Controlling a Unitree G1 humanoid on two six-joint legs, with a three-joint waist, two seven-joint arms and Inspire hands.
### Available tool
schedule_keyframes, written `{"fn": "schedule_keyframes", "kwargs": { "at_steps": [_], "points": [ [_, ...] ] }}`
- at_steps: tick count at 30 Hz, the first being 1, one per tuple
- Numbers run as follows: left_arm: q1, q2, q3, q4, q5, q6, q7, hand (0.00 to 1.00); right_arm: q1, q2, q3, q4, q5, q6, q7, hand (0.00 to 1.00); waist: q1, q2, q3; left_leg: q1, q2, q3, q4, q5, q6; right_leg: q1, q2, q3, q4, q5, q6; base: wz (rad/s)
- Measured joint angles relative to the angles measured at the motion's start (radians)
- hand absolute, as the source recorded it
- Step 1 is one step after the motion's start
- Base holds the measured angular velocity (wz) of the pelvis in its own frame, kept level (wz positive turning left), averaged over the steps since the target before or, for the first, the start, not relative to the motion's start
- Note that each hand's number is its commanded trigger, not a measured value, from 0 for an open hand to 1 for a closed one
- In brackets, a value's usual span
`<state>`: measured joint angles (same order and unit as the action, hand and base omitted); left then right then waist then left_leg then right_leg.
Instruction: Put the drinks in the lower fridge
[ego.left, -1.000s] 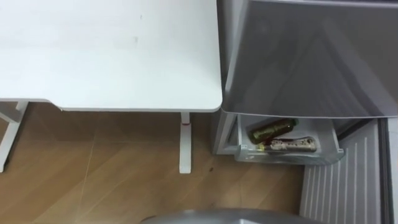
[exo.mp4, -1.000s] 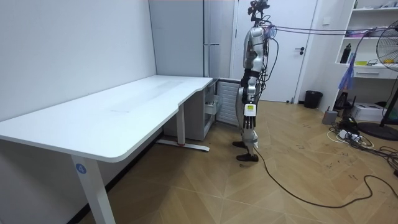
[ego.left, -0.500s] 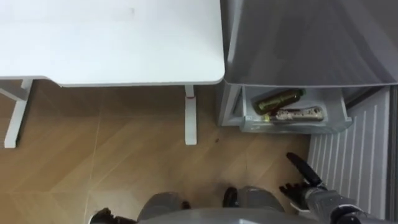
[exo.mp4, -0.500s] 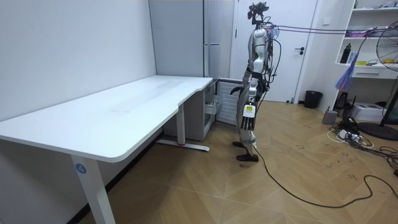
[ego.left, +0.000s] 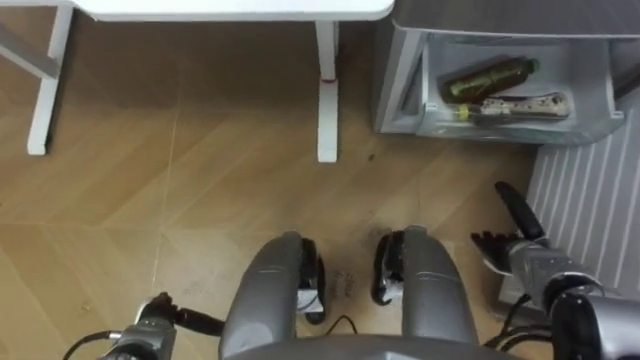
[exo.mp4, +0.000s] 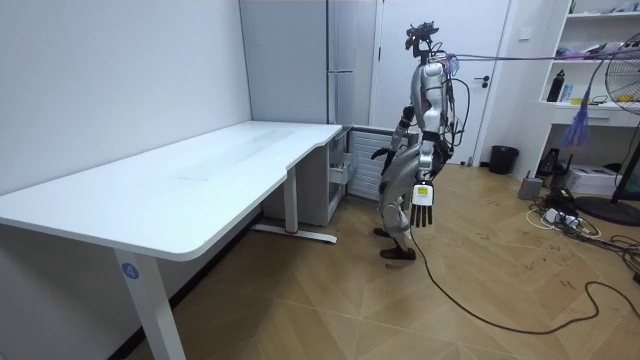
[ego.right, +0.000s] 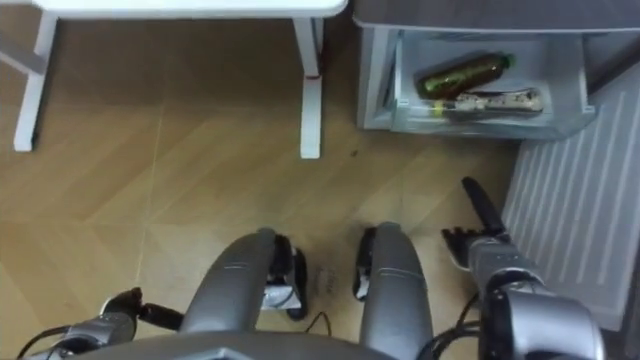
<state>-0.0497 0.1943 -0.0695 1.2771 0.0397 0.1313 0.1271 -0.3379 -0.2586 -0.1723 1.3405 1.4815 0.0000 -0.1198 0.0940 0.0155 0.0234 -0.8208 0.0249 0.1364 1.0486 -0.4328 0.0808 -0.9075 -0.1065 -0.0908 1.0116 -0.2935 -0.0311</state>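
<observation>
**Two drinks lying in the open lower drawer, both robot hands empty**

From the head cameras I look straight down. The fridge (ego.left: 500, 15) is far right, its lower drawer (ego.left: 432, 112) pulled out towards me. A green bottle (ego.left: 490, 78) lies on its side in the drawer. Its long axis runs left to right, with the right end angled a little farther away. I cannot tell which end has the cap. Just near of it lies a pale bottle (ego.left: 520, 106), almost squarely left to right, close against the green one.

The right robot hand (ego.left: 525, 250) hovers over the floor (ego.left: 200, 180), near of the drawer and apart from it. One finger points straight towards the fridge, the others are loosely bent, and it holds nothing. The worktop (ego.left: 230, 8) edge and its leg (ego.left: 326, 90) are to the far left.

The room view gives me the stance. The robot stands with bent knees before the fridge, at the worktop's far end. The left robot hand (exo.mp4: 422, 210) hangs by its thigh, fingers straight and empty.
</observation>
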Motion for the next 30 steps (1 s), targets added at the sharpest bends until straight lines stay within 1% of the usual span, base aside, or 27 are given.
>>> {"fn": "schedule_keyframes", "kwargs": {
  "at_steps": [1, 2, 3, 4, 5, 6, 8, 9, 11, 12, 13, 14, 15, 16, 18, 19, 20, 22, 23, 24, 25, 26, 30],
  "points": [
    [0.003, 0.002, -0.022, 0.003, -0.02, -0.001, -0.003, 0.0, -0.015, -0.015, 0.001, -0.017, 0.005, -0.001, 0.002, 0.0, 0.0, 0.0, 0.0, -0.039, -0.003, 0.0, 0.036, -0.006, 0.003, -0.039, -0.001, 0.009, 0.038, -0.01, 0.002, 0.16],
    [0.003, 0.002, -0.024, 0.004, -0.039, -0.003, -0.007, 0.0, -0.032, -0.033, 0.0, -0.023, 0.0, -0.003, 0.009, 0.0, 0.0, -0.001, 0.0002, -0.075, -0.003, -0.001, 0.075, -0.017, 0.005, -0.075, -0.001, 0.013, 0.075, -0.019, 0.002, 0.13],
    [0.004, 0.003, -0.024, 0.004, -0.051, -0.004, -0.009, 0.0, -0.038, -0.042, 0.0, -0.024, -0.002, -0.004, 0.012, 0.0, 0.002, -0.001, 0.0004, -0.09, -0.002, -0.002, 0.094, -0.023, 0.006, -0.09, 0.001, 0.015, 0.092, -0.024, 0.001, 0.08],
    [0.003, 0.005, -0.024, 0.005, -0.06, -0.006, -0.013, 0.0, -0.046, -0.062, 0.005, -0.026, -0.003, -0.007, 0.02, 0.0, 0.018, -0.001, 0.0006, -0.118, -0.001, -0.007, 0.131, -0.035, 0.005, -0.115, -0.001, 0.014, 0.126, -0.036, 0.001, 0.07],
    [0.004, 0.01, -0.024, 0.003, -0.07, -0.008, -0.016, 0.0, -0.056, -0.08, 0.01, -0.026, -0.002, -0.013, 0.027, 0.0, 0.027, -0.004, 0.0, -0.149, -0.001, -0.01, 0.165, -0.046, 0.006, -0.144, -0.008, 0.013, 0.157, -0.046, 0.001, 0.09],
    [0.003, 0.013, -0.025, 0.0, -0.071, -0.008, -0.02, 0.0, -0.064, -0.09, 0.016, -0.026, 0.0, -0.015, 0.03, 0.0, 0.03, -0.004, 0.0, -0.167, -0.001, -0.012, 0.18, -0.049, 0.007, -0.16, -0.012, 0.012, 0.173, -0.05, 0.0, 0.1],
    [0.003, 0.024, -0.036, -0.002, -0.089, -0.009, -0.028, 0.0, -0.101, -0.128, 0.034, -0.027, 0.026, -0.024, 0.041, 0.0, 0.044, -0.007, 0.0019, -0.224, 0.0, -0.014, 0.243, -0.066, 0.013, -0.216, -0.014, 0.013, 0.23, -0.06, -0.003, 0.06],
    [0.006, 0.026, -0.038, -0.003, -0.092, -0.01, -0.029, 0.0, -0.106, -0.135, 0.034, -0.03, 0.04, -0.025, 0.043, 0.0, 0.047, -0.008, 0.0022, -0.232, -0.001, -0.014, 0.255, -0.069, 0.014, -0.224, -0.015, 0.014, 0.243, -0.065, -0.003, 0.07],
    [0.022, 0.05, -0.051, -0.019, -0.109, -0.018, -0.032, 0.0, -0.121, -0.152, 0.043, -0.08, 0.066, -0.026, 0.056, 0.0, 0.052, -0.02, 0.0079, -0.258, -0.002, -0.014, 0.29, -0.081, 0.016, -0.249, -0.025, 0.015, 0.281, -0.081, -0.003, 0.08],
    [0.024, 0.056, -0.051, -0.023, -0.116, -0.02, -0.032, 0.0, -0.127, -0.155, 0.043, -0.092, 0.07, -0.026, 0.062, 0.0, 0.053, -0.023, 0.0097, -0.266, -0.002, -0.015, 0.297, -0.082, 0.017, -0.256, -0.026, 0.014, 0.288, -0.084, -0.003, 0.08],
    [0.024, 0.065, -0.051, -0.023, -0.119, -0.022, -0.032, 0.0, -0.147, -0.164, 0.044, -0.105, 0.08, -0.026, 0.081, 0.0, 0.055, -0.026, 0.0112, -0.283, -0.002, -0.019, 0.314, -0.086, 0.018, -0.27, -0.027, 0.011, 0.302, -0.086, -0.004, 0.08],
    [0.025, 0.068, -0.052, -0.022, -0.123, -0.024, -0.032, 0.0, -0.163, -0.175, 0.043, -0.11, 0.085, -0.026, 0.095, 0.0, 0.056, -0.026, 0.0113, -0.292, -0.002, -0.023, 0.33, -0.091, 0.017, -0.277, -0.031, 0.008, 0.315, -0.092, -0.004, 0.08],
    [0.028, 0.068, -0.052, -0.023, -0.124, -0.025, -0.032, 0.0, -0.17, -0.179, 0.044, -0.116, 0.084, -0.027, 0.102, 0.0, 0.061, -0.026, 0.0116, -0.296, -0.003, -0.025, 0.339, -0.096, 0.017, -0.281, -0.031, 0.007, 0.324, -0.096, -0.004, 0.05],
    [0.037, 0.068, -0.052, -0.03, -0.127, -0.028, -0.032, 0.0, -0.183, -0.181, 0.043, -0.115, 0.087, -0.026, 0.084, 0.0, 0.064, -0.03, 0.0109, -0.303, -0.004, -0.029, 0.357, -0.104, 0.014, -0.285, -0.032, 0.007, 0.341, -0.106, -0.004, 0.04],
    [0.062, 0.069, -0.052, -0.062, -0.127, -0.028, -0.034, 0.0, -0.185, -0.182, 0.043, -0.118, 0.086, -0.015, 0.079, 0.0, 0.055, -0.04, 0.0108, -0.325, -0.007, -0.031, 0.39, -0.12, 0.023, -0.306, -0.036, 0.008, 0.372, -0.119, 0.0, 0.05],
    [0.066, 0.069, -0.052, -0.069, -0.127, -0.028, -0.036, 0.0, -0.186, -0.182, 0.043, -0.118, 0.086, -0.015, 0.079, 0.0, 0.053, -0.041, 0.0105, -0.333, -0.007, -0.031, 0.397, -0.121, 0.023, -0.313, -0.037, 0.009, 0.379, -0.121, 0.002, 0.05],
    [0.067, 0.069, -0.051, -0.079, -0.127, -0.028, -0.041, 0.0, -0.189, -0.184, 0.042, -0.119, 0.086, -0.016, 0.079, 0.0, 0.051, -0.042, 0.0105, -0.345, -0.011, -0.031, 0.41, -0.125, 0.03, -0.324, -0.044, 0.009, 0.391, -0.122, 0.004, 0.04],
    [0.067, 0.069, -0.052, -0.091, -0.127, -0.03, -0.048, 0.0, -0.191, -0.193, 0.042, -0.122, 0.088, -0.018, 0.073, 0.0, 0.049, -0.042, 0.0106, -0.356, -0.019, -0.026, 0.422, -0.128, 0.035, -0.338, -0.055, 0.014, 0.406, -0.126, 0.01, 0.06],
    [0.07, 0.071, -0.052, -0.103, -0.128, -0.031, -0.05, 0.0, -0.192, -0.198, 0.043, -0.126, 0.095, -0.02, 0.067, 0.0, 0.049, -0.043, 0.0108, -0.362, -0.024, -0.02, 0.427, -0.129, 0.038, -0.348, -0.06, 0.021, 0.417, -0.13, 0.016, 0.0],
    [0.074, 0.071, -0.052, -0.111, -0.131, -0.033, -0.05, 0.0, -0.193, -0.2, 0.043, -0.129, 0.099, -0.021, 0.065, 0.0, 0.049, -0.044, 0.0113, -0.366, -0.025, -0.016, 0.43, -0.13, 0.04, -0.354, -0.062, 0.025, 0.422, -0.131, 0.018, 0.0],
    [0.083, 0.075, -0.052, -0.121, -0.15, -0.044, -0.053, 0.0, -0.193, -0.203, 0.044, -0.138, 0.11, -0.021, 0.065, 0.0, 0.049, -0.051, 0.014, -0.374, -0.03, -0.006, 0.432, -0.131, 0.041, -0.369, -0.067, 0.037, 0.432, -0.137, 0.024, -0.04],
    [0.087, 0.076, -0.052, -0.121, -0.163, -0.049, -0.055, 0.0, -0.193, -0.21, 0.053, -0.139, 0.126, -0.022, 0.065, 0.0, 0.053, -0.051, 0.0144, -0.381, -0.037, -0.006, 0.435, -0.131, 0.042, -0.377, -0.069, 0.04, 0.436, -0.139, 0.026, -0.05],
    [0.113, 0.087, -0.056, -0.136, -0.167, -0.05, -0.062, 0.0, -0.202, -0.218, 0.072, -0.144, 0.136, -0.028, 0.063, 0.0, 0.055, -0.053, 0.0152, -0.407, -0.038, -0.006, 0.44, -0.131, 0.042, -0.403, -0.072, 0.04, 0.437, -0.139, 0.026, -0.01]
  ]
}}
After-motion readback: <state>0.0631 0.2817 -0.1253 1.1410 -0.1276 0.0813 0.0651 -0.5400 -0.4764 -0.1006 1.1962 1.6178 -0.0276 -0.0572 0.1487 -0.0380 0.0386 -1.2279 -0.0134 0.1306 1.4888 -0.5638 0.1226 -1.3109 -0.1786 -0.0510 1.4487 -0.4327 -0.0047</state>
